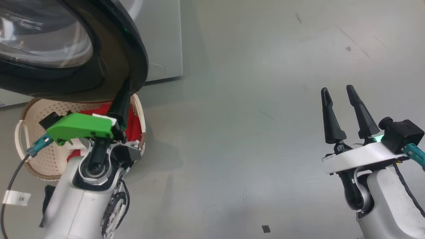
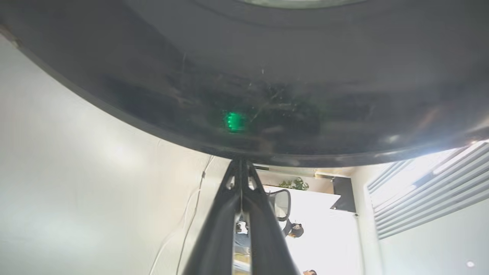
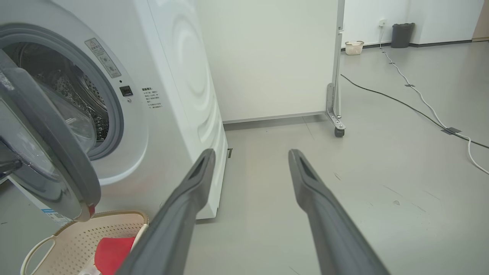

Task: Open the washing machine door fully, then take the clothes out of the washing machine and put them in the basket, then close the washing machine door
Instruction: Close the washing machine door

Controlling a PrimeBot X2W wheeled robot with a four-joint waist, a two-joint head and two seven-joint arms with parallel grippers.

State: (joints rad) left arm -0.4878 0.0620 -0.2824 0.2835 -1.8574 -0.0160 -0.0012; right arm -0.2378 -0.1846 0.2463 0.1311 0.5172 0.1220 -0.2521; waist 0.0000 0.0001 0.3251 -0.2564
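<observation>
left claw (image 2: 241, 168) pinched closed against washing machine door (image 1: 111, 66), right claw (image 1: 337, 90) wide open, empty

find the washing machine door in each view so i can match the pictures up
head view: washing machine door at upper left, black rim and glass bowl hanging over the basket.
left wrist view: its black rim spans the top; the shut left tool meets its edge.
right wrist view: door along the left edge, open, grey inner face showing.
shared landmark: the basket under the door, lower left in head and right wrist views.
</observation>
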